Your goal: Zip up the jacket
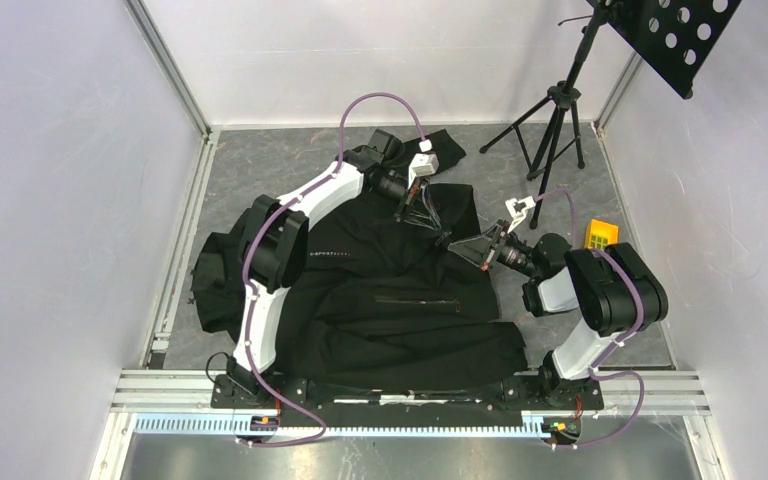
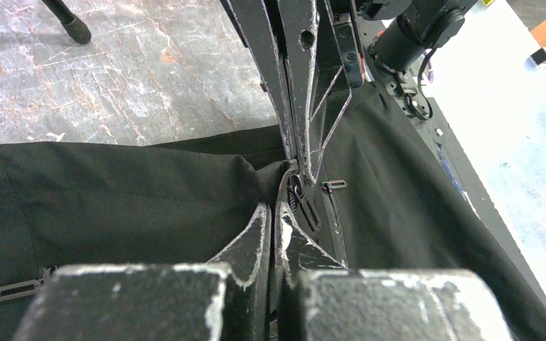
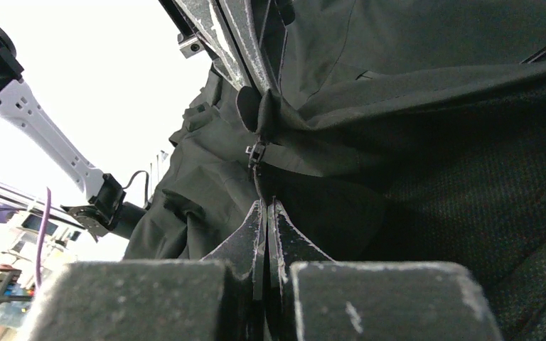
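Note:
The black jacket [image 1: 380, 300] lies spread across the grey floor, with white lettering on the chest and a pocket zip showing. My left gripper [image 1: 430, 222] reaches over its upper right part and is shut on the fabric edge by the front zipper [image 2: 300, 202]; the fingertips [image 2: 261, 220] are pressed together. My right gripper [image 1: 453, 243] faces it closely and is shut on the same lifted edge [image 3: 284, 153], with a small zip piece [image 3: 256, 153] just beyond its tips. Each gripper shows in the other's wrist view, the right one [image 2: 300, 153] and the left one [image 3: 254, 82].
A yellow block [image 1: 601, 234] sits on the floor behind the right arm. A black tripod [image 1: 555, 120] with a perforated black panel [image 1: 675, 35] stands at the back right. White walls close in both sides. A metal rail [image 1: 160, 385] runs along the near edge.

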Controlling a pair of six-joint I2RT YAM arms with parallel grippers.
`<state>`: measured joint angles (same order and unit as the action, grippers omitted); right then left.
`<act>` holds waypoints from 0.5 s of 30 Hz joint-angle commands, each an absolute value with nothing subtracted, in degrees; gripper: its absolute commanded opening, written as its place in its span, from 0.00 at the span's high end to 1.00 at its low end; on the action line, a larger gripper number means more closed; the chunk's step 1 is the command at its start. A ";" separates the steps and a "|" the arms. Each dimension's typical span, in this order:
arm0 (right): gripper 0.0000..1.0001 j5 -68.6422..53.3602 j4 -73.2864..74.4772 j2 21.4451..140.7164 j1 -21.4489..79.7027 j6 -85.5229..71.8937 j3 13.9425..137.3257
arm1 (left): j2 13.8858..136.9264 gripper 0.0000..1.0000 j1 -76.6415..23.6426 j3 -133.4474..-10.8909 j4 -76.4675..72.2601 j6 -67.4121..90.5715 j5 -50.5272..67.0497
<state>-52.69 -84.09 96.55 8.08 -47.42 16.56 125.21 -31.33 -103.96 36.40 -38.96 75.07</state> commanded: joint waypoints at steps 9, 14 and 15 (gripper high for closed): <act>1.00 -52.29 -101.79 97.75 5.28 -55.26 15.61 | 121.69 0.98 -31.57 -102.19 33.75 -39.82 74.36; 1.00 -52.36 -106.27 98.13 4.93 -57.83 15.22 | 119.37 0.98 -31.56 -95.83 20.10 -31.09 72.66; 1.00 -52.14 -106.72 98.02 4.90 -57.91 15.08 | 119.14 0.98 -31.60 -95.10 18.58 -29.93 72.29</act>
